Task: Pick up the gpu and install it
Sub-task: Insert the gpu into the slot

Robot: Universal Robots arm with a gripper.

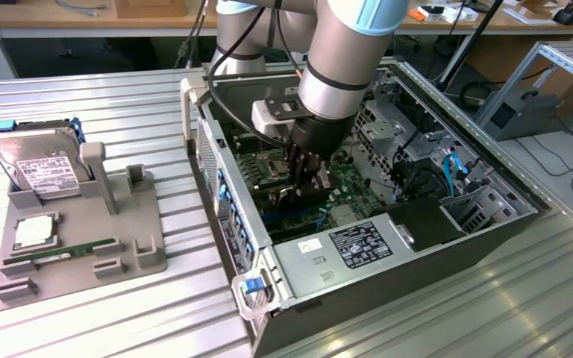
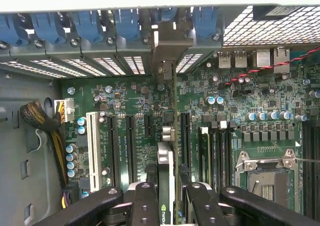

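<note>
The gpu (image 2: 166, 186) stood on edge between the gripper's (image 2: 167, 198) two black fingers (image 2: 145, 206), which were closed against its flat sides. It hung inside the open computer case (image 1: 366, 253), right over the green motherboard (image 2: 135, 111) and in line with the long black slots (image 2: 131, 146), its metal bracket end pointing toward the row of blue clips (image 2: 125, 26) at the case's back wall. Whether its lower edge already touched a slot could not be told. In the exterior view the arm (image 1: 351, 60) reached down into the case from above. On the ribbed table (image 1: 98, 328), toward the exterior view's left, a grey holder (image 1: 77, 261) carried a hard drive (image 1: 42, 168) and a green memory stick (image 1: 68, 252).
</note>
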